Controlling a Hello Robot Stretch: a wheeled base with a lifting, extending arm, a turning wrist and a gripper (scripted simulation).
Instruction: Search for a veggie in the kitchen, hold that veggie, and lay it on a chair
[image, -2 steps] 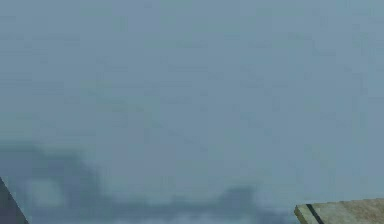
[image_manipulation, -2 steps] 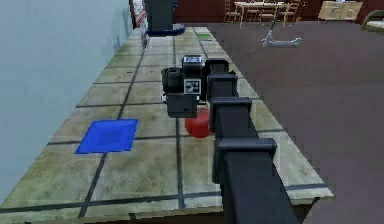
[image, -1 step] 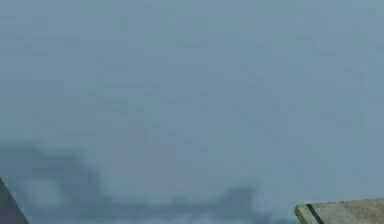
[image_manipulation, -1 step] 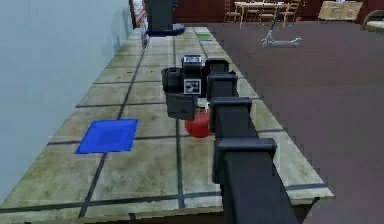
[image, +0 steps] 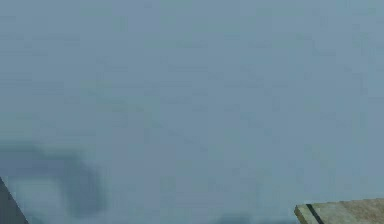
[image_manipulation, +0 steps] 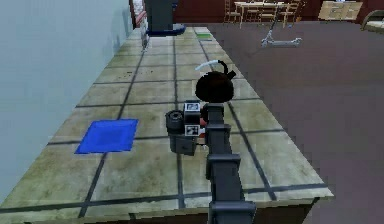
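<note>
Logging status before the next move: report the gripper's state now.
Gripper: cannot tell whether it holds anything; it shows against the tiled countertop near a black kettle.

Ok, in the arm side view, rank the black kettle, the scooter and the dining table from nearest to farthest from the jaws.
1. The black kettle, on the counter, close by.
2. The scooter, out on the floor, toward the upper right.
3. The dining table, at the picture's top edge, far across the room.

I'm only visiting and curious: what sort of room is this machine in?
Probably a kitchen in a house: a long tan tiled countertop holds a round black kettle and a flat blue mat, and a wooden dining table with chairs stands farther off.
</note>
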